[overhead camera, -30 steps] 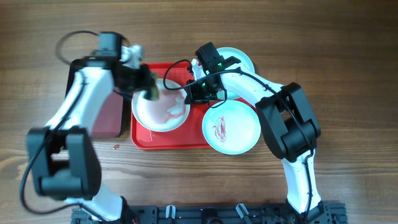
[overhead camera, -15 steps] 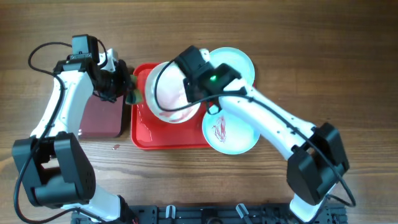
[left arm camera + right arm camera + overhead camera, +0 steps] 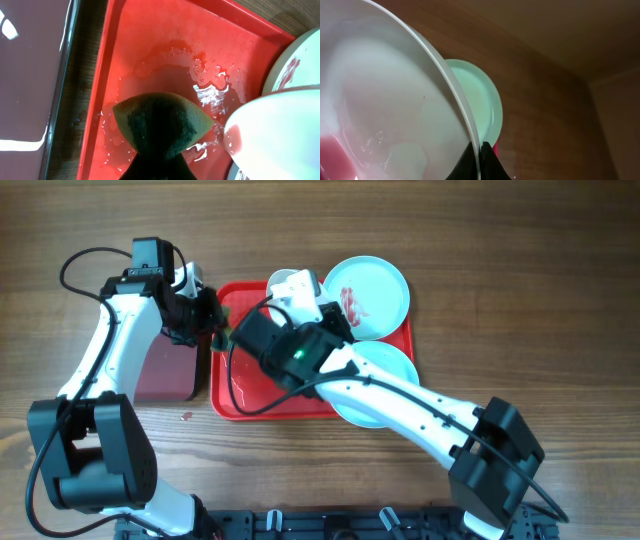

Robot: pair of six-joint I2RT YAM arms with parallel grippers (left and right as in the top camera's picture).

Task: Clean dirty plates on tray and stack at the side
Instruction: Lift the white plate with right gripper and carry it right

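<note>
Stretched from 5 o'clock over the tray (image 3: pixel 250 395), with right gripper (image 3: pixel 479 150) pinching the tilted white plate (image 3: pixel 395 100) by its rim. At 9 o'clock, left gripper (image 3: pixel 156 169) clamped on a sponge (image 3: pixel 160 122) above the wet tray floor. Smeared blue plate (image 3: pixel 370 295) at 1 o'clock, second blue plate (image 3: pixel 392 368) under the forearm at 4, maroon tray (image 3: pixel 160 375) beyond 9.

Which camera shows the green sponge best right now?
Left wrist: the green, yellow-edged sponge fills mid-frame, pinched in the left claw above the wet red plastic tray. Overhead shows only a sliver of it; right wrist shows none, just a round white plate.

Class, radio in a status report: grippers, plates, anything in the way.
Left gripper shut on sponge. Right gripper shut on white plate rim, over red tray. Smeared blue plate uncleaned. Right arm crosses tray.
</note>
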